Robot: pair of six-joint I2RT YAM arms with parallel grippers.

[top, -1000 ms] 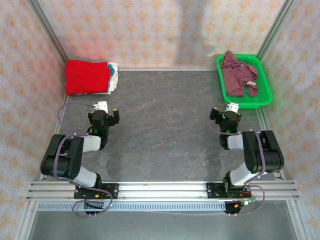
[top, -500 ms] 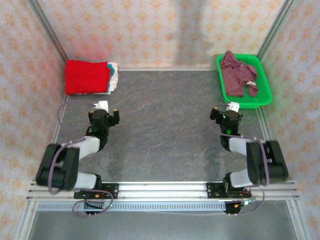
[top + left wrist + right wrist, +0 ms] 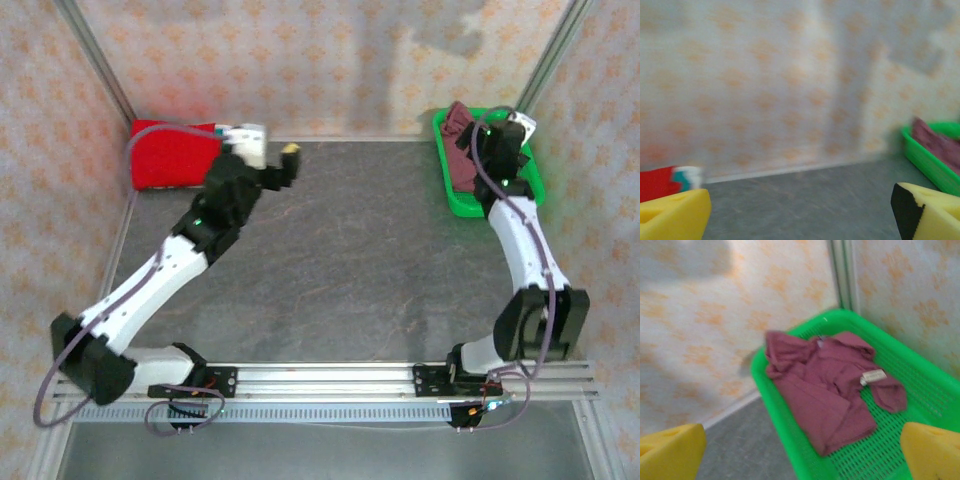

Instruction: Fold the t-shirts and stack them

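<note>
**Left side.** A folded stack is found at the far left corner of the table (image 3: 350, 240), with a bright red t-shirt (image 3: 165, 155) on top and whitish shirts (image 3: 228, 140) edging it on the right. The left arm is stretched toward that corner. The left gripper (image 3: 800, 212) is held above the tabletop just right of the stack, and its jaws are seen well apart in the wrist view, with nothing between them. From there the stack lies low and to the left, and the basket lies far off to the right.

**Right side.** The green basket (image 3: 535, 185) is set in the far right corner. A maroon t-shirt (image 3: 827, 390) is crumpled inside it, unfolded, with a small white tag (image 3: 872, 376) showing. The right gripper (image 3: 802, 452) is held over the basket with its jaws spread wide and empty. No contact with the cloth is observed.

**Governing relation.** The maroon t-shirt lies ahead of and below the right jaws, roughly centred between the two fingers in the wrist view. Its heap is drawn out diagonally there, from the far left of the basket toward the near right. The jaw line is judged to cross that axis at a slant rather than run along it. The right arm is much the nearer. A descent onto the near part of the heap is judged to be what the pick calls for. The mesh floor of the basket should be cleared by the fingertips.
</note>
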